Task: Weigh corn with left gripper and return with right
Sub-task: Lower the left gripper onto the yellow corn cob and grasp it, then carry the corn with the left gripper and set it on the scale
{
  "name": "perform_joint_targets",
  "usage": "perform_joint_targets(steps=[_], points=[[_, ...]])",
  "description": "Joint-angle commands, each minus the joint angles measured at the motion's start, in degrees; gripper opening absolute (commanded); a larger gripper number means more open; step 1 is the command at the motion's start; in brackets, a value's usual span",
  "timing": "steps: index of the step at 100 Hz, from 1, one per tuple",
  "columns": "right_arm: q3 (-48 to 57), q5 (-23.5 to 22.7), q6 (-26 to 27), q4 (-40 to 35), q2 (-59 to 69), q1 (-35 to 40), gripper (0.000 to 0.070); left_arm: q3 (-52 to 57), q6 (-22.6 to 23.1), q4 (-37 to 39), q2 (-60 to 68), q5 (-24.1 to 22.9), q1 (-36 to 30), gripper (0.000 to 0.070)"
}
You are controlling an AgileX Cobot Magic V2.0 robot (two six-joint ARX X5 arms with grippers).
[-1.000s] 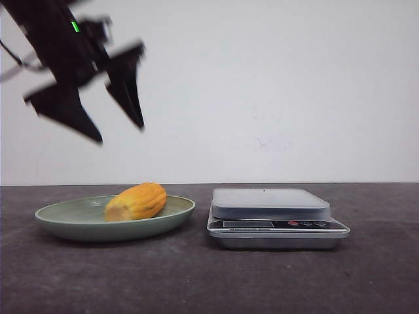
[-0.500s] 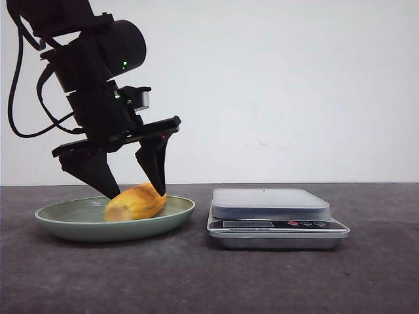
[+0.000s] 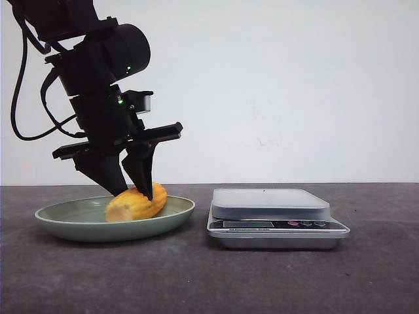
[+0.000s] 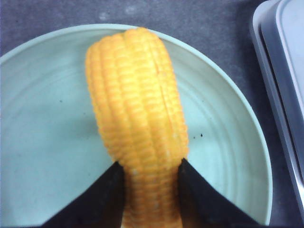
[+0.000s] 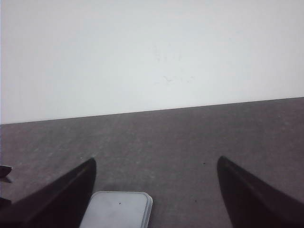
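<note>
Jaws of the left gripper [image 3: 136, 191] clamped on both sides of the corn [image 4: 135, 123] lying on the green plate [image 3: 72, 219], scale [image 3: 275, 216] just beside, right gripper [image 5: 156, 199] jaws wide apart

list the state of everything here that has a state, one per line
corn: lying on its side in the plate, pinched between the left gripper's fingers
left gripper: closed on the corn, low over the plate
right gripper: open, holding nothing
green plate: upright on the table, holding the corn
scale: platform bare, display reading cannot be made out
</note>
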Motion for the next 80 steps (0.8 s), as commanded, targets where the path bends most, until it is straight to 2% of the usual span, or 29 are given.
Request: perform_joint_targets(steps=[1, 20, 32, 43, 58, 80], points=[[0.9, 0.1, -0.4, 0.5, 0.2, 0.2, 0.0511, 1.4, 0.3, 0.1, -2.8, -0.1, -0.5, 0.0011], [0.9, 0.1, -0.4, 0.0, 0.2, 0.2, 0.0511, 3.5, 0.0, -0.1, -10.6, 0.0, -2.6, 0.0012], [0.9, 0.1, -0.4, 0.0, 0.2, 0.2, 0.0511, 8.8, -2.5, -0.8, -11.1, 0.2, -6.4, 0.0012], [0.9, 0.1, -0.4, -0.2, 0.1, 0.2, 0.0511, 13.7, -5.6, -0.6, -9.0, 0.2, -10.7, 0.0012], [0.9, 0.1, -0.4, -0.1, 0.1, 0.2, 0.0511, 19.4, -7.3, 0.1, -3.1, -0.7, -15.3, 0.0012], [0.9, 0.0, -0.4, -0.2, 0.1, 0.2, 0.0511, 23.8, -8.8, 0.6, 7.3, -2.6, -17.7, 0.0012]])
